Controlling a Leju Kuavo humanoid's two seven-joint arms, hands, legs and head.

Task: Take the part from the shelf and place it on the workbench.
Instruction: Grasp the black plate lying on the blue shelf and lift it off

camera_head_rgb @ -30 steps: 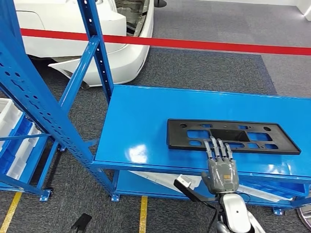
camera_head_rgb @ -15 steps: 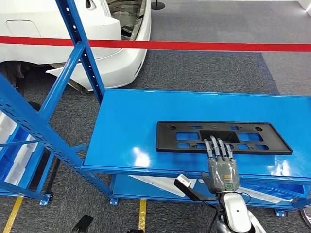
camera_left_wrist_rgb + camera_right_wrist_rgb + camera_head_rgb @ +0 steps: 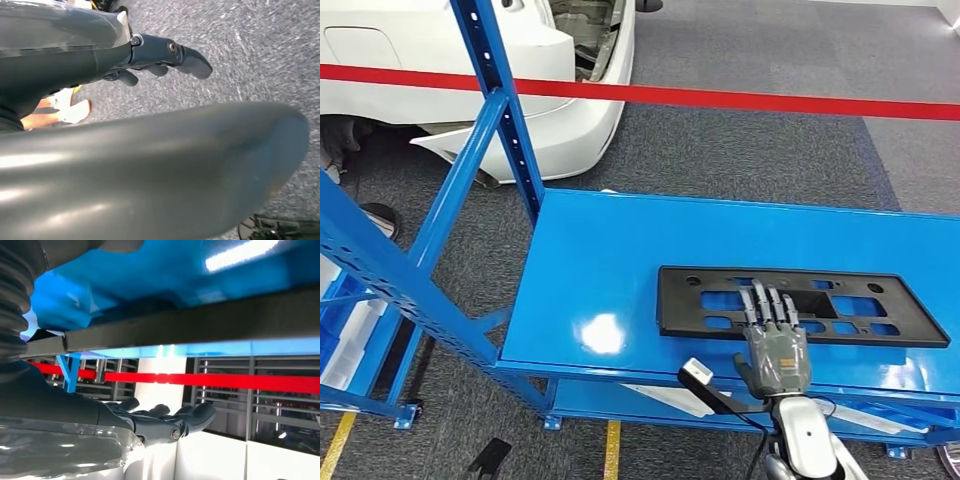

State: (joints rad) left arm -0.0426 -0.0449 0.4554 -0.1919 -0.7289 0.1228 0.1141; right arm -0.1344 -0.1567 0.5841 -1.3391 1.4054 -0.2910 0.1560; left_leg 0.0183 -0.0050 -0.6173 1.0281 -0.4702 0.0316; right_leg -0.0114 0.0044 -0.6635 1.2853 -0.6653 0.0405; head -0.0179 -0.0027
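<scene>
1. One part (image 3: pixel 803 307) lies flat on the shelf (image 3: pixel 622 270), under our right hand's (image 3: pixel 774 350) fingertips.
2. Our right-hand fingers lie extended, gripping nothing.
3. We judge placement still ahead; grasping comes first.

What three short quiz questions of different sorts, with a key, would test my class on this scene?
1. True or false: the black part lies flat on the blue shelf.
2. What do the right robot hand's fingers lie over? A) the part's near edge B) a white bin C) the red tape
3. Fill in: beyond the shelf, a red tape stretches in front of a white ____.

Key: 1 true; 2 A; 3 car.
</scene>
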